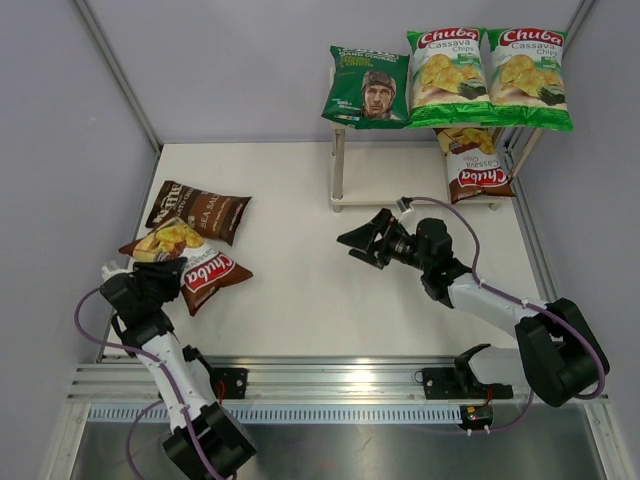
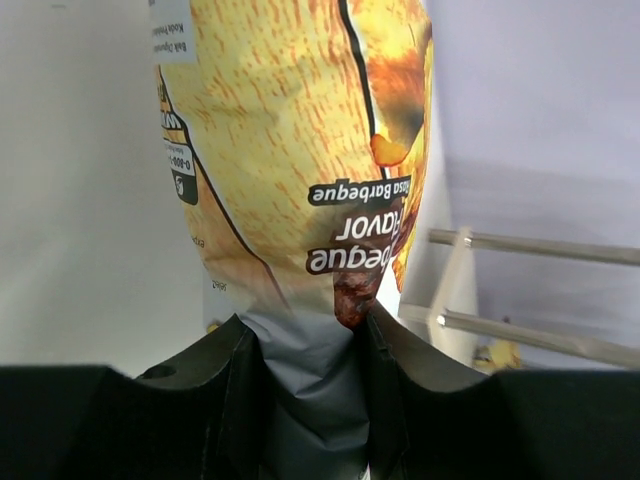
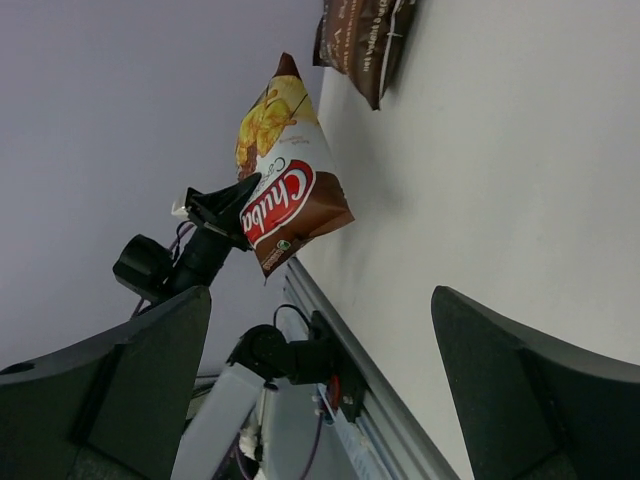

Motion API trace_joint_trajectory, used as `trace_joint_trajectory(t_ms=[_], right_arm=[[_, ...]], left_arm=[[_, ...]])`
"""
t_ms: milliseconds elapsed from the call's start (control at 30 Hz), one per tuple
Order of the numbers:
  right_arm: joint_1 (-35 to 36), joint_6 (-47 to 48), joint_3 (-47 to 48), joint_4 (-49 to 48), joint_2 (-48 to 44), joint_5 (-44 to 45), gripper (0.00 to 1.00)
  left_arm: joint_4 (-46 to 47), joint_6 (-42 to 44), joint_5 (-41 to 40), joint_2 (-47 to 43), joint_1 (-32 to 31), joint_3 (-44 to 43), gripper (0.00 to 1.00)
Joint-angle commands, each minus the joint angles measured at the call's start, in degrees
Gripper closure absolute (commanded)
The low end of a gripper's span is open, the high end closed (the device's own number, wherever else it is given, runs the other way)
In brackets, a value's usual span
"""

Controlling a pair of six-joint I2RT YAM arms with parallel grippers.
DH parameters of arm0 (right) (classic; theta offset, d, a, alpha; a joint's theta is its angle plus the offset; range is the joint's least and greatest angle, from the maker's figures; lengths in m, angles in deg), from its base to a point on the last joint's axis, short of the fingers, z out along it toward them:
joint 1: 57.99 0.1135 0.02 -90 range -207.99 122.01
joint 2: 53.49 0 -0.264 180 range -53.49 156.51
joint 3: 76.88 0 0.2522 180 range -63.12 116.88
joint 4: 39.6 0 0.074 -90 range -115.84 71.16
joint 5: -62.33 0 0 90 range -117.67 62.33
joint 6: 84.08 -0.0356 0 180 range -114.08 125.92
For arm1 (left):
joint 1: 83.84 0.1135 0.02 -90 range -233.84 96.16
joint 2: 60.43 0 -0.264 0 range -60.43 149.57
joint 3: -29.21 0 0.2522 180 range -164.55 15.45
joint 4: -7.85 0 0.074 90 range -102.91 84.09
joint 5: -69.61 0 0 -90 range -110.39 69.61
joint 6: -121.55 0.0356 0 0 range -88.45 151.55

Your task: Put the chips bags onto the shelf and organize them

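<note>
My left gripper [image 1: 165, 285] is shut on the edge of a brown Chuba bag [image 1: 195, 262] at the table's left. The bag fills the left wrist view [image 2: 290, 150], pinched between the fingers [image 2: 225, 380]. It also shows in the right wrist view [image 3: 285, 190], tilted up off the table. A dark-brown Sea Salt bag [image 1: 200, 210] lies flat just behind it. The shelf [image 1: 390, 180] stands at the back right. Its top tier holds a dark green REAL bag [image 1: 368, 88] and two green-white Chuba bags [image 1: 447, 75] [image 1: 527, 75]. Another brown Chuba bag [image 1: 478, 165] is on the lower tier. My right gripper [image 1: 365, 240] is open and empty mid-table.
Grey enclosure walls stand on the left, back and right of the white table [image 1: 300, 290]. An aluminium rail [image 1: 330, 375] runs along the near edge and carries both arm bases. The left arm [image 3: 165, 265] shows in the right wrist view.
</note>
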Motion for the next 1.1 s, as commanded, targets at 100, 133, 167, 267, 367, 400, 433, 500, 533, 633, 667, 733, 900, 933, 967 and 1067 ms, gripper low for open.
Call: trace_joint_trajectory(t_ms=[100, 133, 167, 267, 367, 400, 433, 500, 533, 633, 667, 733, 900, 933, 967, 1067], right_arm=[[15.3, -12.2, -5.9, -16.7, -0.2, 24.4, 0.01], [19.3, -12.6, -6.5, -17.7, 0.1, 29.0, 0.0], [21.1, -13.3, -6.9, -19.0, 0.6, 31.2, 0.01], [26.1, -13.1, -7.4, -31.2, 3.7, 35.8, 0.01], [28.6, -10.9, -5.8, -41.3, 8.9, 34.3, 0.01], [28.9, -10.3, -5.0, -42.8, 10.2, 33.4, 0.01], [29.2, -10.1, -3.5, -44.1, 12.6, 32.6, 0.0], [30.1, -9.5, -2.2, -45.8, 14.3, 32.8, 0.01], [30.3, -8.2, -1.4, -46.5, 15.4, 33.4, 0.0], [30.6, -5.2, 0.2, -46.3, 15.5, 32.7, 0.01], [30.6, -4.4, 0.8, -45.2, 15.3, 32.1, 0.01], [30.6, -3.0, 2.6, -42.7, 14.7, 30.4, 0.0], [30.6, -2.4, 3.1, -40.2, 13.9, 30.5, 0.01], [30.6, -2.1, 3.6, -38.0, 13.4, 30.4, 0.0], [30.6, -1.4, 4.3, -34.5, 13.1, 29.8, 0.01], [30.6, -1.0, 5.2, -33.5, 13.7, 28.4, 0.03]], left_arm=[[8.9, -10.6, 5.3, -3.5, -7.2, -5.5, 0.91], [13.1, -14.0, 4.6, -3.7, -8.9, -5.6, 0.91], [15.3, -15.5, 3.6, -3.9, -10.8, -5.7, 0.9], [22.0, -20.0, -1.1, -2.7, -18.6, -6.8, 0.9], [28.1, -24.7, -5.0, -0.9, -25.0, -6.6, 0.91], [30.4, -25.7, -6.4, -0.6, -28.7, -6.8, 0.91], [30.7, -25.8, -8.0, -0.8, -31.0, -7.0, 0.91], [30.0, -24.6, -14.4, -1.6, -37.9, -8.0, 0.9], [29.3, -24.3, -16.4, -1.9, -40.0, -8.6, 0.9], [29.2, -23.8, -20.8, -1.8, -45.6, -9.4, 0.89], [29.6, -23.8, -21.0, -1.4, -46.4, -9.5, 0.89], [31.5, -24.3, -20.9, -0.3, -48.4, -9.3, 0.89], [36.3, -26.0, -20.1, 0.8, -51.4, -8.1, 0.89], [36.6, -26.1, -20.2, 0.5, -51.8, -7.8, 0.88], [36.6, -26.2, -20.5, 0.5, -52.9, -7.8, 0.88], [38.0, -26.6, -20.1, 0.6, -54.4, -7.3, 0.88]])
